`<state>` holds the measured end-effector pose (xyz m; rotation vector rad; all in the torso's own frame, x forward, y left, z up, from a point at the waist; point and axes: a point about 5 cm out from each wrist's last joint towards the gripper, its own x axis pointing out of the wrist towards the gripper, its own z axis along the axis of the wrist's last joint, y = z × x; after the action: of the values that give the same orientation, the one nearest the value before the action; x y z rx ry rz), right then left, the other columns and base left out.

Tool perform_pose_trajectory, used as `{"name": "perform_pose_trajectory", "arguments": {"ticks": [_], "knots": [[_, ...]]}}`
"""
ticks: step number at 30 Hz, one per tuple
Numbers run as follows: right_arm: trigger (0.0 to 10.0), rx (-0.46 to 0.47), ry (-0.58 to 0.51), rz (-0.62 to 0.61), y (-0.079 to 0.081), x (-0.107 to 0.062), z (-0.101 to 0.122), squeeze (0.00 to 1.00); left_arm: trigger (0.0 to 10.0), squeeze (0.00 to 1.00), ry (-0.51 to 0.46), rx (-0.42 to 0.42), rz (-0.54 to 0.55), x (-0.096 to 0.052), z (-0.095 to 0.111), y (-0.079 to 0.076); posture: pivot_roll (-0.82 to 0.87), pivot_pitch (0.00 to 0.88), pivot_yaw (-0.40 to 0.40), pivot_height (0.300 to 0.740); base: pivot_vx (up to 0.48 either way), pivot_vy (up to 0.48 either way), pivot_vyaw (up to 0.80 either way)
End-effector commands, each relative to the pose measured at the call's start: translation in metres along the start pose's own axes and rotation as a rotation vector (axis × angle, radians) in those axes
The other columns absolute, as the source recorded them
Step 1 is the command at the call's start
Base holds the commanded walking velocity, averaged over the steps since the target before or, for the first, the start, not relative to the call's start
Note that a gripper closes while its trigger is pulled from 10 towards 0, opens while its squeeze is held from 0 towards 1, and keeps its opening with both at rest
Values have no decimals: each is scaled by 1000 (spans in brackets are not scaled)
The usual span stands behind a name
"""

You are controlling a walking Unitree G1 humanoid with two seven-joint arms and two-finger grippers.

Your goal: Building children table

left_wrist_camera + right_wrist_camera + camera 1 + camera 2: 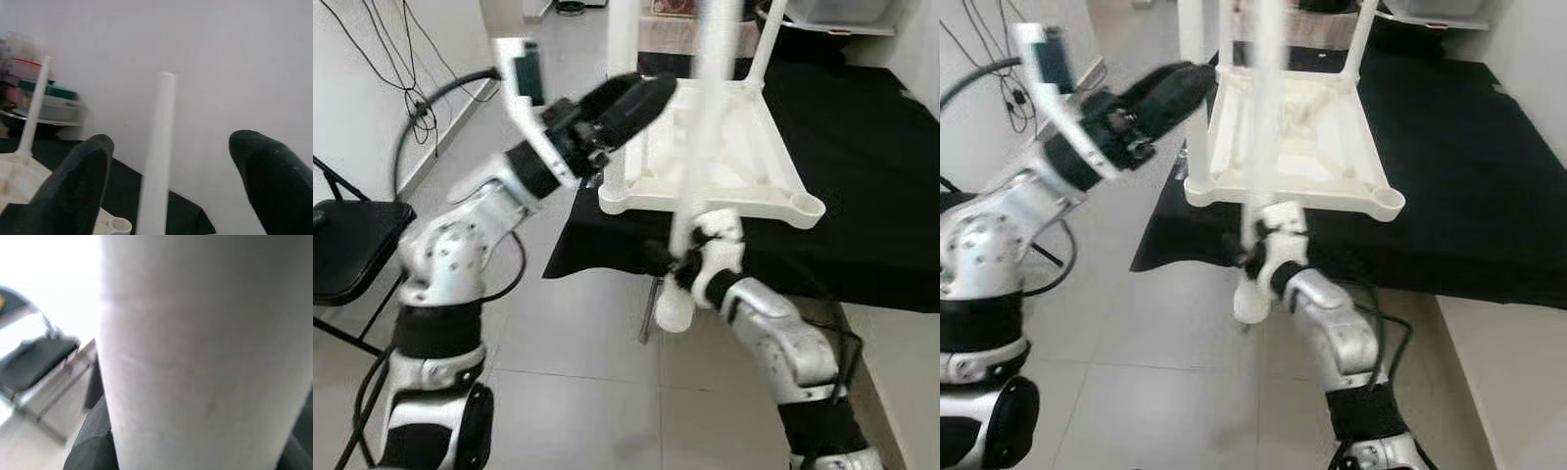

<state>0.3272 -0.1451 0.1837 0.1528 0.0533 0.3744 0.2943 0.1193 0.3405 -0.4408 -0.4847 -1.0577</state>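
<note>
No readable text, labels, brands or numbers anywhere. White plastic tabletop (715,157) and its legs: plain, unmarked. Storage boxes (44,98) on the shelf at about 10 o'clock in the left wrist view: too blurred to read anything.

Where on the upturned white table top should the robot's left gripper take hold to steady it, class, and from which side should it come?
Best at the near-left corner rim of the white table top, coming from the robot's left. The top lies upside down on the black cloth, so its raised rim gives an edge to pinch. The left gripper is open but still well above it. The right gripper holds a white leg in front.
</note>
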Motion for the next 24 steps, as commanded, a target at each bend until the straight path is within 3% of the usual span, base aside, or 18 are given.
{"name": "perform_pose_trajectory", "arguments": {"ticks": [1,7,11,12,14,15,16,19,23,24], "knots": [[0,62,-78,-55,-12,-2,11,0,10000,1000,10,2,-5,-7,1,-5,-61,102,-28,740,0,0,0],[0,184,-206,-127,-33,-8,27,0,10000,1000,31,0,93,-26,-9,-8,-50,104,-32,740,0,0,0],[0,215,-256,-151,-39,-13,30,0,10000,1000,127,71,313,-49,-36,3,-47,103,-32,740,0,0,0],[8588,216,-257,-151,-37,-15,28,0,10000,0,195,108,426,-63,-55,9,-45,103,-32,740,0,0,0],[8588,222,-258,-152,-34,-17,25,0,10000,0,269,146,532,-80,-75,12,-45,103,-32,740,0,0,0],[8588,222,-258,-152,-34,-17,25,0,10000,0,269,146,532,-80,-75,12,-45,103,-32,740,0,0,0],[10000,206,-247,-143,-29,-19,19,0,10000,0,333,161,619,-94,-91,11,-50,101,-34,740,0,0,0],[10000,205,-212,-82,-10,-26,2,0,10000,0,451,159,755,-123,-121,-1,-50,100,-37,740,0,0,0],[10000,244,-191,-47,-2,-30,-7,0,10000,0,479,145,760,-128,-129,-9,-49,98,-41,740,0,0,0],[10000,262,-185,1,6,-33,-12,0,10000,0,480,98,749,-131,-134,-14,-50,96,-43,740,0,0,0]]}}
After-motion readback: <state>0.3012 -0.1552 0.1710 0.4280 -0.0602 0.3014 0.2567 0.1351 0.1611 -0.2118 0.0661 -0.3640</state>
